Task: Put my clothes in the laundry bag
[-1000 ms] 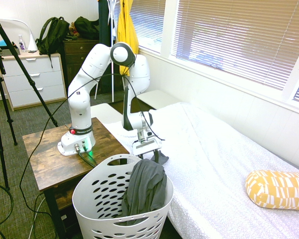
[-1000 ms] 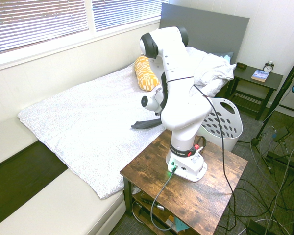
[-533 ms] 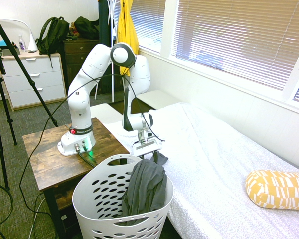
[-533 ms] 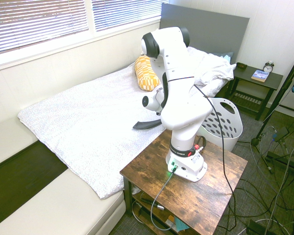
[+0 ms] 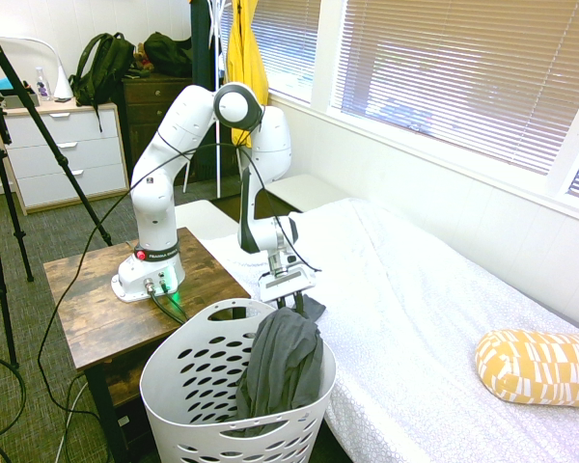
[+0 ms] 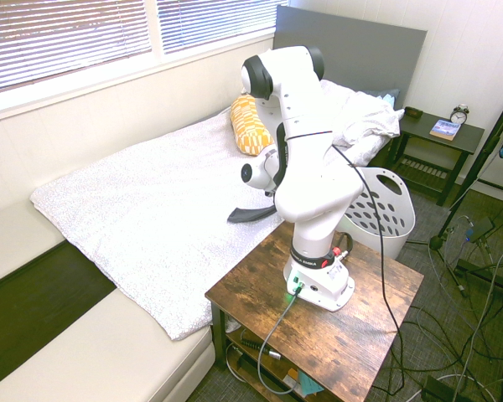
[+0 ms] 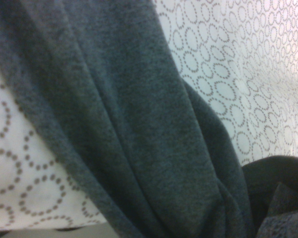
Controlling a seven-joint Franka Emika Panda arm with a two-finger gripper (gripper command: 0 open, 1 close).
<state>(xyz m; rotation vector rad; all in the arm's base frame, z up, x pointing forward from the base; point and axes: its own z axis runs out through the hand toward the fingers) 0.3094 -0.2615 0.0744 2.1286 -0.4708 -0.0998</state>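
Observation:
My clothes are a dark charcoal-grey garment [image 5: 282, 362] draped over the rim of the laundry bag, a white perforated basket [image 5: 188, 386]. One end of the garment lies on the bed edge [image 5: 312, 308]. In the second exterior view this end shows as a dark strip [image 6: 251, 213], with the basket [image 6: 387, 209] behind the arm. My gripper [image 5: 288, 301] points down right at that end on the bed, touching or nearly touching it. The wrist view is filled with grey folds [image 7: 124, 129] lying on the ring-patterned sheet [image 7: 238, 74].
The arm stands on a wooden side table [image 5: 87, 309] beside the bed [image 5: 434, 318]. A yellow patterned pillow [image 5: 538, 367] lies further up the bed. A yellow garment [image 5: 243, 53] hangs at the back, and a nightstand [image 6: 440, 138] stands by the headboard.
The gripper has sunk a little lower onto the garment end on the bed. The garment and the basket have stayed in place.

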